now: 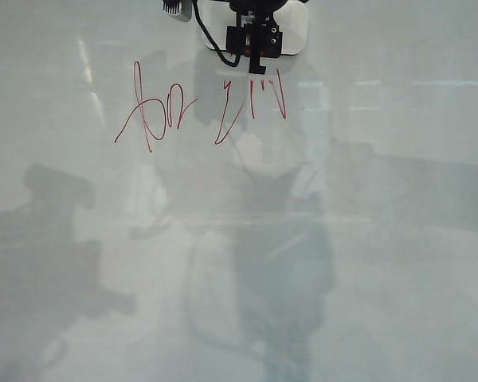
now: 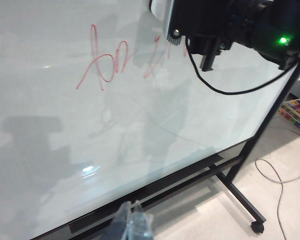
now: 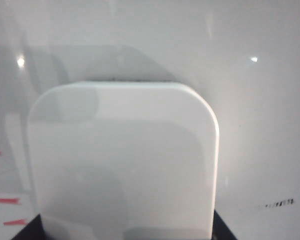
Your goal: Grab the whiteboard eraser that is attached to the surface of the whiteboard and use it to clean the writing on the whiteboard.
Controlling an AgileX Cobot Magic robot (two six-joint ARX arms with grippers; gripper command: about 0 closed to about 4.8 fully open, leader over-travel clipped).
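On the whiteboard the red writing ran in two groups from the left to the middle, and just above its right group the right gripper clasped the eraser against the board, while the left gripper was shut and empty.

The exterior camera faced the whiteboard squarely from mid-distance. The left wrist camera viewed it obliquely from farther back, sharing the red writing. The right wrist camera sat close against the whiteboard eraser.
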